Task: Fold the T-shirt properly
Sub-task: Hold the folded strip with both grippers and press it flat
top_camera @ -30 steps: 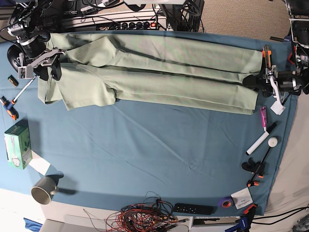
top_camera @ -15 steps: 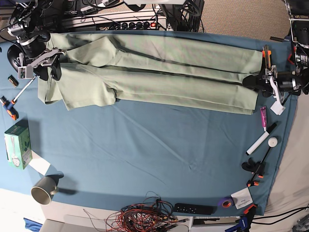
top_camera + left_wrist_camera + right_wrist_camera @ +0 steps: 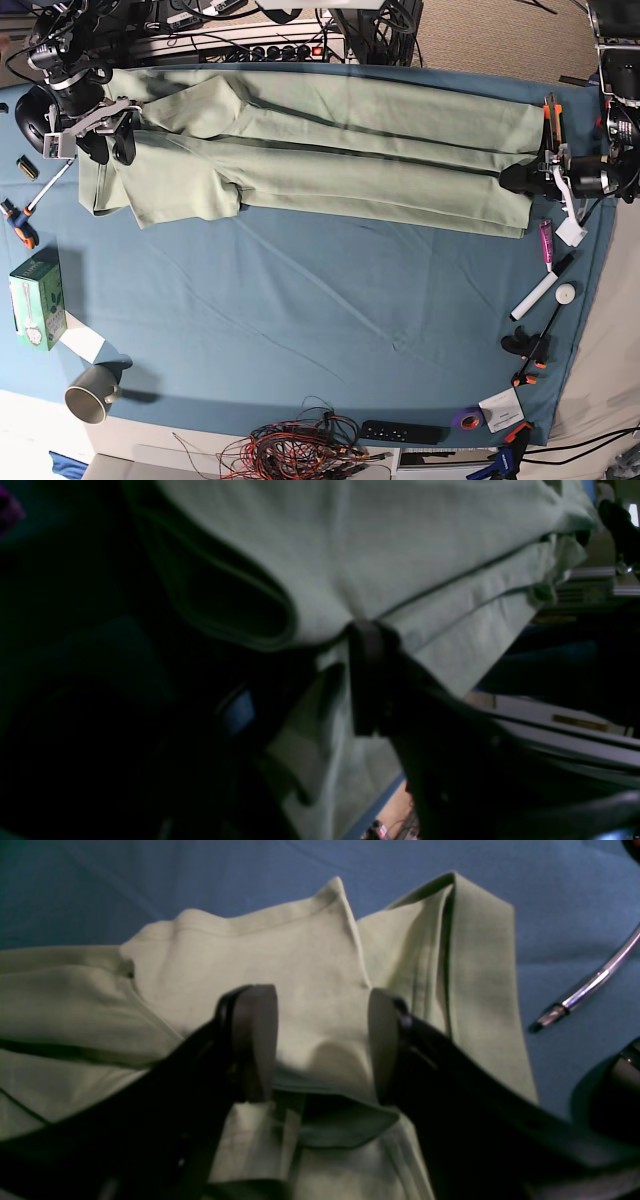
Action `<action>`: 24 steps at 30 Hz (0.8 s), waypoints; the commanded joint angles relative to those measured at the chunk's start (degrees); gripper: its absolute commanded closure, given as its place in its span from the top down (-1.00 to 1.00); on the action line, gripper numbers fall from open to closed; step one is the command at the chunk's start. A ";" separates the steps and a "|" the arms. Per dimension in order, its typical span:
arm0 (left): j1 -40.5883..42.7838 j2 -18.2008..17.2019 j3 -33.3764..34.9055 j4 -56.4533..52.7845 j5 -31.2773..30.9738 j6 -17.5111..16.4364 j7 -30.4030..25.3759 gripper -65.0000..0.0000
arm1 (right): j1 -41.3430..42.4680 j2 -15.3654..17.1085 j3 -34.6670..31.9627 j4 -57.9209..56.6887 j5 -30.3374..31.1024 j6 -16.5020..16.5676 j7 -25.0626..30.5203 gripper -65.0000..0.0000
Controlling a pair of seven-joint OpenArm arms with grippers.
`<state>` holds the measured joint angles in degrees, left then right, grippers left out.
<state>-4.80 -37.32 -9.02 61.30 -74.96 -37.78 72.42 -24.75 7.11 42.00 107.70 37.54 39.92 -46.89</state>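
Base view: the sage T-shirt (image 3: pixel 330 150), folded into a long band, spans the tablecloth's (image 3: pixel 330 310) far edge. Right gripper (image 3: pixel 322 1040) hovers spread above its sleeve end, grasping nothing. Left gripper (image 3: pixel 350 680) sits in deep shadow against the hem; its grip can't be made out.

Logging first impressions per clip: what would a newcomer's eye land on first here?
The long pale green T-shirt, folded into a band along the far side of the teal tablecloth. Next, an arm at each end: the right claw stands open over the sleeve end, the left claw sits at the hem end. Then the red wire tangle at the near edge.
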 commanded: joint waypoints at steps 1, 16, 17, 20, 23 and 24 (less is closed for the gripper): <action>0.55 -2.51 0.15 -0.52 10.16 1.95 3.32 -0.20 | 0.02 0.66 0.44 1.01 1.01 0.08 1.53 -0.10; 1.14 -5.51 0.15 -0.52 6.25 1.79 4.02 -0.20 | 0.02 0.63 0.44 1.01 1.03 0.08 1.55 -0.10; 1.14 -5.31 0.15 -0.52 5.68 1.79 4.07 -0.20 | 0.02 0.63 0.44 1.01 1.03 0.08 1.55 -0.10; 1.16 -3.91 0.15 -0.52 5.55 1.81 4.24 -0.20 | 0.02 0.63 0.44 1.01 1.03 0.08 1.55 -0.10; 1.14 -2.32 0.15 -0.52 5.55 1.79 4.24 -0.20 | 0.02 0.63 0.44 1.01 1.03 0.08 1.53 -0.10; 1.14 -1.84 0.15 -0.52 5.55 1.81 4.24 -0.20 | 0.02 0.63 0.44 1.01 1.01 0.08 1.53 -0.10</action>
<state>-4.49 -39.53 -9.52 61.08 -74.28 -36.93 73.38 -24.75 7.11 42.00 107.70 37.52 39.92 -46.89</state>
